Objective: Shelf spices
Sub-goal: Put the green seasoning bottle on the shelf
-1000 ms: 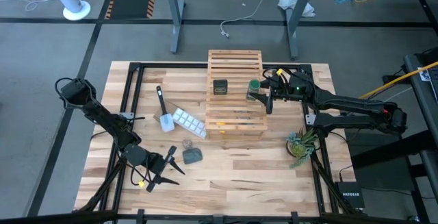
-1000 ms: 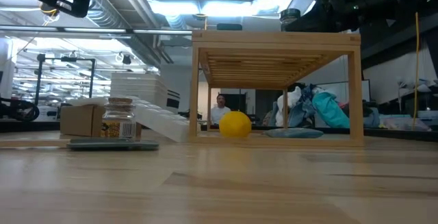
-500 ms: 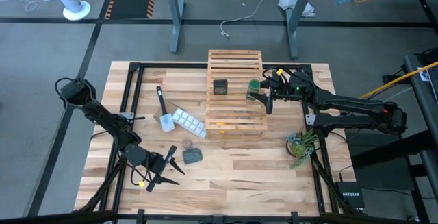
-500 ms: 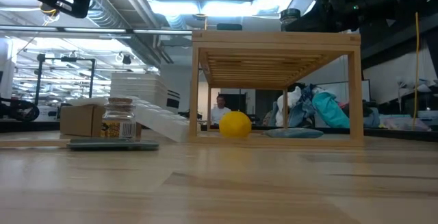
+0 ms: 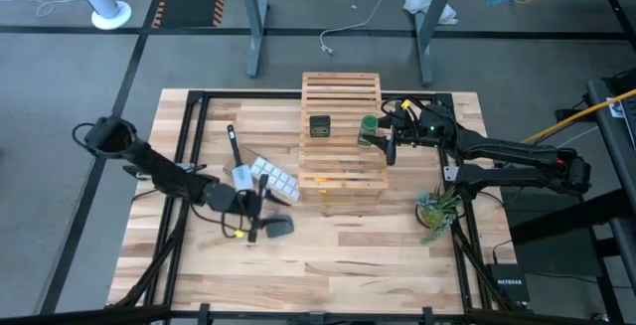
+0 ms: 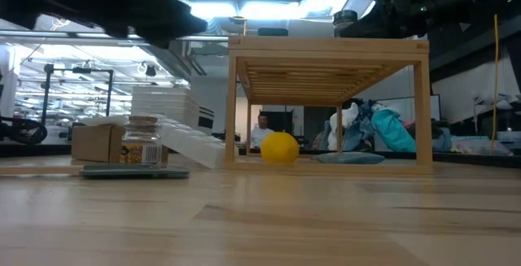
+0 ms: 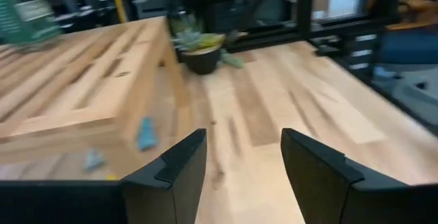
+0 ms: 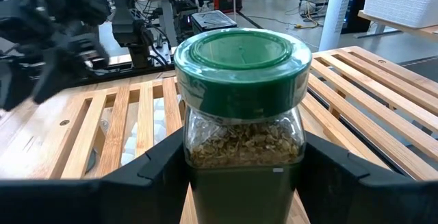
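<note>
The shelf [image 5: 343, 136] is a light wooden slatted rack at the table's far middle. On its top stand a dark boxy jar [image 5: 319, 126] and a green-lidded jar [image 8: 239, 107], with my right gripper [image 5: 376, 136] shut on the green one. A tiny clear jar [image 6: 142, 141] with brownish contents stands on the table just beyond a flat dark pad [image 6: 134, 171]. In the high view my left gripper [image 5: 260, 211] hangs over that spot and hides the jar. It is open, with nothing between its fingers [image 7: 178, 176]. My right gripper pinches the green jar's glass body [image 8: 205, 148] below the lid, one finger [image 8: 154, 172] on each side. The fingers come about level from the table's right side. The jar stands upright, its base on the shelf's top slats.
A white ice-cube tray [image 5: 271, 176] and a dark-handled tool [image 5: 237, 156] lie left of the shelf. A small potted plant [image 5: 437, 211] stands near the right edge. A yellow round thing [image 6: 279, 147] sits under the shelf. Bare wood lies along the near edge.
In the last half second my left gripper has swung level from the near left of the table toward the far edge and the right. It has come over the pad and the tiny jar, and has stayed open. The jars have kept their places.
</note>
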Motion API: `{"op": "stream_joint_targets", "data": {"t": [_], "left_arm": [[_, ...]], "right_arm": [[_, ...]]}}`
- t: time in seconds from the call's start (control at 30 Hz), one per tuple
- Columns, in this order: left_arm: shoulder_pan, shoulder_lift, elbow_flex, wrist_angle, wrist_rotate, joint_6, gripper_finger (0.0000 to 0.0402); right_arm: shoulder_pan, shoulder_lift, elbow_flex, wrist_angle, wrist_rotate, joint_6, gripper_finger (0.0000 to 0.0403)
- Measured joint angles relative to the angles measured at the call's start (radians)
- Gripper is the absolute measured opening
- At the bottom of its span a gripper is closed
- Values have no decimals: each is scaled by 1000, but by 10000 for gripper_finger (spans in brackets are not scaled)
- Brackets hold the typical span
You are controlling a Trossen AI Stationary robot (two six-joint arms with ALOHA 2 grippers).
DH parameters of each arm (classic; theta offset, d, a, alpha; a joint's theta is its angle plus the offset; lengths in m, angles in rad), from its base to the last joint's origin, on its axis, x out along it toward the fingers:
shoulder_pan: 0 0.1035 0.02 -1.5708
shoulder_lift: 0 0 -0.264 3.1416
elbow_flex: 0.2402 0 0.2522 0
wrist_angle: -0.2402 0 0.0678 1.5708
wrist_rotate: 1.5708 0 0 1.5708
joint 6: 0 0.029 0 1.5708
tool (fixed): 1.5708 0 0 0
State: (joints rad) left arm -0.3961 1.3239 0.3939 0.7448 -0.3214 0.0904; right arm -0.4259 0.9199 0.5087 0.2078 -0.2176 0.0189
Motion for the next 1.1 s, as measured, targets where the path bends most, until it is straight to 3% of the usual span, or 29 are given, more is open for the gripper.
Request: {"op": "stream_joint_targets", "data": {"t": [0.3,1.1], "left_arm": [[65,0,0,-4,3,-19,182],[64,0,0,-5,3,-31,182]], "right_arm": [[0,0,0,0,0,0,227],[0,0,0,3,-6,-1,227]]}}
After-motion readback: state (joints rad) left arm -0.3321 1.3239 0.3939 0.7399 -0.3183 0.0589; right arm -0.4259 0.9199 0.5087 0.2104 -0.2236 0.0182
